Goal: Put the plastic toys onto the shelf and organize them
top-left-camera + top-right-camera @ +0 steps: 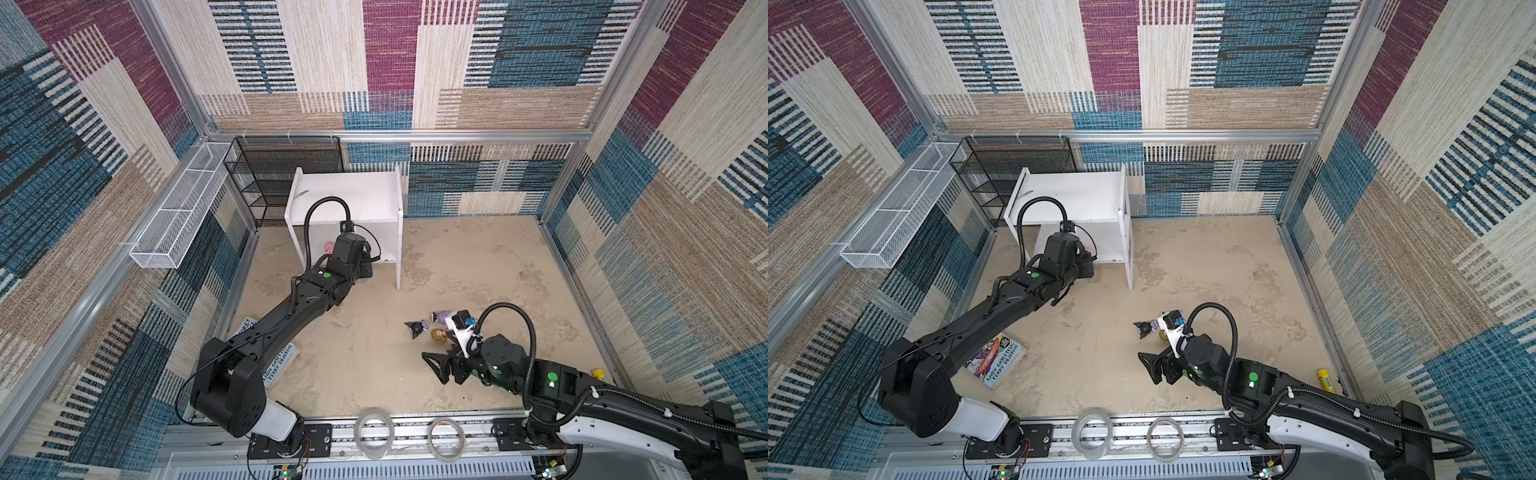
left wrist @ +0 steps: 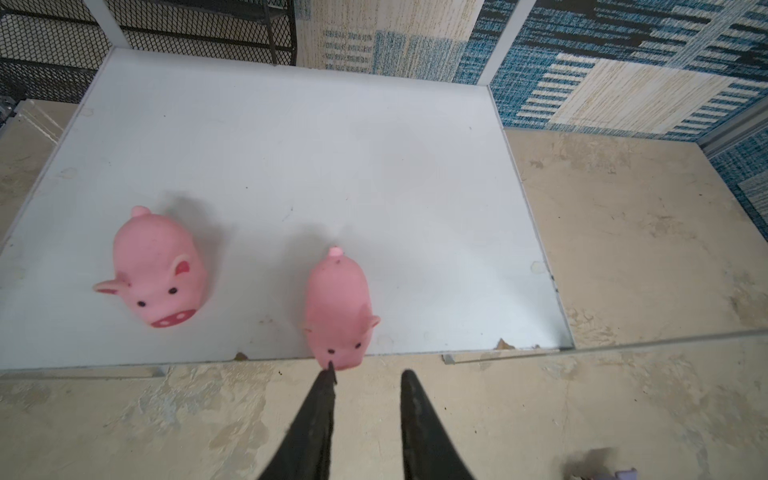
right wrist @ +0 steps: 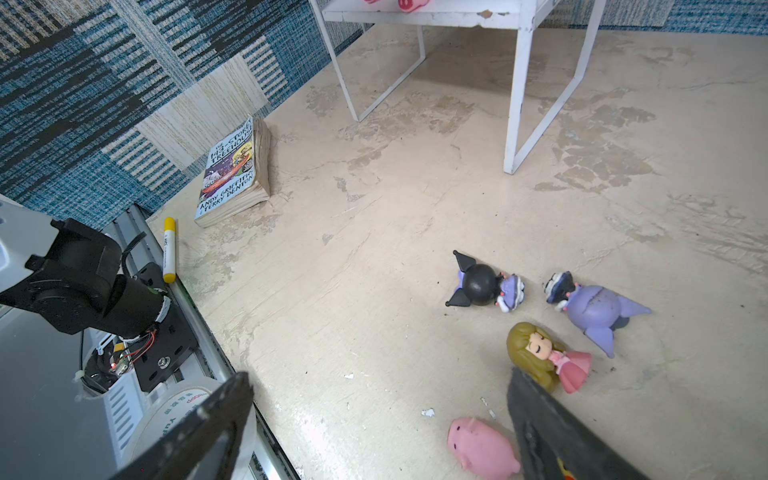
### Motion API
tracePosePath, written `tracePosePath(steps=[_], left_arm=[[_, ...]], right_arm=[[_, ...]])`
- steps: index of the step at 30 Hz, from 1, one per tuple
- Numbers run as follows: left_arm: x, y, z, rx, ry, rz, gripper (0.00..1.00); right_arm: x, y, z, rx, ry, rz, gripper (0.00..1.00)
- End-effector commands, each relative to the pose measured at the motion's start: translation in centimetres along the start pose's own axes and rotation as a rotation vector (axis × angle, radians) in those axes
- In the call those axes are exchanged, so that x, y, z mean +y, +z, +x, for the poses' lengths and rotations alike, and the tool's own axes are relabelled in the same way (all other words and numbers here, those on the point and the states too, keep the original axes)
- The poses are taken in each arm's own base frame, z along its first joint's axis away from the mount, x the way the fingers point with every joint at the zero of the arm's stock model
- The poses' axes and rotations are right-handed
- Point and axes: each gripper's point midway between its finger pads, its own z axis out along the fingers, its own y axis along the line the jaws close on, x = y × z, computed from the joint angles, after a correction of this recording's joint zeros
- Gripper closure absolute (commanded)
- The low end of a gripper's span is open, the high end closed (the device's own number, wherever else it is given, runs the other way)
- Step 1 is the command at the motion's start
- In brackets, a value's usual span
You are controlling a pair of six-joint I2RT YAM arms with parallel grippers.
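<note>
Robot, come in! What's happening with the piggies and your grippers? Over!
Left gripper open, fingertip at snout of edge pig. Right gripper open near doll lying on floor. Edge pig, second pig on shelf. Nothing in the way.

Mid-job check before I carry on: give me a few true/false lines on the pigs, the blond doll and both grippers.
1. Two pink pigs stand on the shelf. True.
2. The left gripper is clamped on a pig. False: its jaws are apart and empty; one fingertip is at the snout of the pig at the front edge.
3. The right gripper is open and empty. True.
4. The blond doll is on the shelf. False: it lies on the table beside the black-and-purple figures.
</note>
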Motion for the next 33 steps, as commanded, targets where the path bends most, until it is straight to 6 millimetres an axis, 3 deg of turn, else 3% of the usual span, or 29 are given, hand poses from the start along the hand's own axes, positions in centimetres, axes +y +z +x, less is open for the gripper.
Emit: tracePosePath(steps=[1,18,22,33], left_arm=[[0.3,0.3,0.0,0.011,0.03,-0.018,0.69],[0.5,1.5,0.9,-0.022,0.066,-0.029,0.66],[1.1,1.5,0.6,-0.044,0.065,-0.058,0.78],[2.3,1.7,-0.6,-0.09,0.073,-0.147,0.77]], right_arm=[[0.1,0.0,-0.4,-0.017,0.015,-0.002,0.03],[0.1,0.6,0.1,0.0,0.005,0.001,0.03],[0.1,0.7,0.1,0.0,0.003,0.003,0.03],[0.1,0.8,0.1,0.004,0.005,0.003,0.03]])
